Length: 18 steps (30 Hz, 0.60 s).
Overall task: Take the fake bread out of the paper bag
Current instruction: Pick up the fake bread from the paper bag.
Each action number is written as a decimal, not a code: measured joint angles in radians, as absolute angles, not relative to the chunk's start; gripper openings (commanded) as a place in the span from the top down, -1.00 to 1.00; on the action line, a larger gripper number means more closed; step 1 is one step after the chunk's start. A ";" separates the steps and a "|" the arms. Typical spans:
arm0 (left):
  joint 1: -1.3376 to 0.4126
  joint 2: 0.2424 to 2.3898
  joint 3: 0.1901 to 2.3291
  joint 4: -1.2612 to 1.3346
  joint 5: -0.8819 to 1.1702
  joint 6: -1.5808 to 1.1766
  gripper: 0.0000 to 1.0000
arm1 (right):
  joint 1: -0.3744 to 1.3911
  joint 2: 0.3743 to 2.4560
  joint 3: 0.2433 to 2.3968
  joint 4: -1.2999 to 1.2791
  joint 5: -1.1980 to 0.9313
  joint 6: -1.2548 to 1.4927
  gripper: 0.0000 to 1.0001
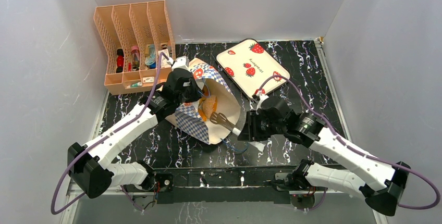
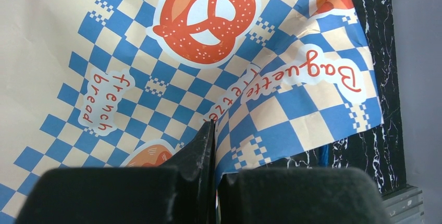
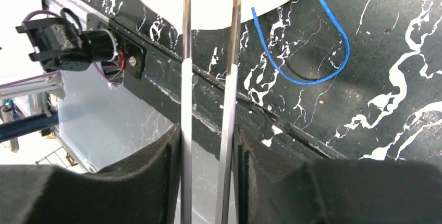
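Observation:
The paper bag (image 1: 208,104) lies on its side mid-table, mouth open toward the right arm. Inside it shows an orange-brown piece of fake bread (image 1: 209,107). My left gripper (image 1: 183,84) is shut on the bag's upper edge; in the left wrist view the chequered paper bag (image 2: 156,67) runs between the closed fingers of my left gripper (image 2: 215,148). My right gripper (image 1: 249,129) is partly open around metal tongs (image 1: 224,120), whose tips reach into the bag's mouth by the bread. In the right wrist view both tong arms (image 3: 186,78) pass between my right gripper (image 3: 208,140).
A peach file rack (image 1: 133,41) with small items stands at the back left. A strawberry-print tray (image 1: 253,65) lies at the back right. The bag's blue cord handle (image 3: 312,52) loops over the black marbled table (image 3: 385,78) near its front edge.

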State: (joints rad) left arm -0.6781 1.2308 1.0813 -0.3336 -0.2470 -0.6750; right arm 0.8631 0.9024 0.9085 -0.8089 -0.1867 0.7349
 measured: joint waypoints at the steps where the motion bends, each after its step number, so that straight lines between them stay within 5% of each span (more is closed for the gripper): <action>1: -0.678 1.227 1.081 -0.337 -0.247 -0.676 1.00 | 0.863 0.913 0.897 -0.791 -0.184 0.742 0.28; 18: -0.682 1.182 1.061 -0.345 -0.220 -0.714 1.00 | 0.863 1.105 0.833 -0.574 -0.080 0.761 0.15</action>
State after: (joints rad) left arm -0.6815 1.1824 1.0607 -0.3450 -0.2203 -0.7136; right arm 0.8631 1.1046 0.8330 -0.5739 -0.0799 0.7609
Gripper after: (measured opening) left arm 0.009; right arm 0.414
